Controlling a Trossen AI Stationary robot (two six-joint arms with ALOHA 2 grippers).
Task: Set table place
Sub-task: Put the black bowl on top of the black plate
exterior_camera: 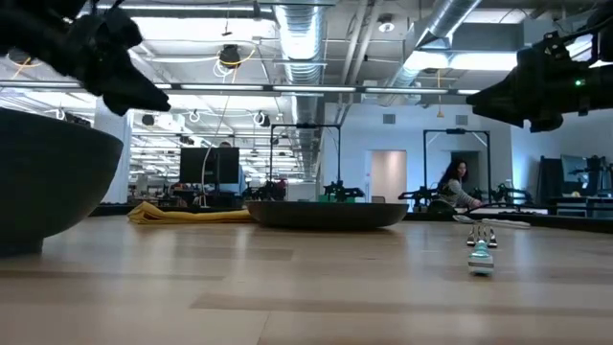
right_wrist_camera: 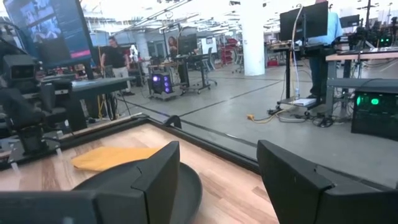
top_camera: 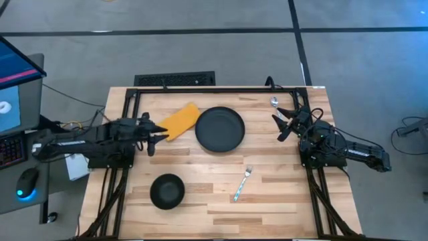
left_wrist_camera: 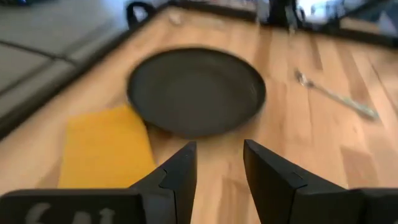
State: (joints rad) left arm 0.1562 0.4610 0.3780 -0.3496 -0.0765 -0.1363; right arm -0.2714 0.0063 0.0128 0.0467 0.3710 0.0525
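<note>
On the table (top_camera: 281,201) a yellow-orange cloth (top_camera: 180,122) lies flat at the far left, touching the left rim of the round black plate (top_camera: 220,128). The black bowl (top_camera: 166,191) stands near the front. A fork (top_camera: 242,183) lies right of the bowl, and a spoon (top_camera: 274,102) lies near the far edge. My left gripper (top_camera: 160,134) is open and empty, raised above the table just near of the cloth (left_wrist_camera: 102,152), pointing at the plate (left_wrist_camera: 196,90). My right gripper (top_camera: 284,124) is open and empty, raised to the right of the plate (right_wrist_camera: 193,186).
A black metal frame (top_camera: 200,88) runs around the table's edges. Bare wood lies between the plate and the bowl and along the near edge. Desks, monitors and people show in the room beyond the table.
</note>
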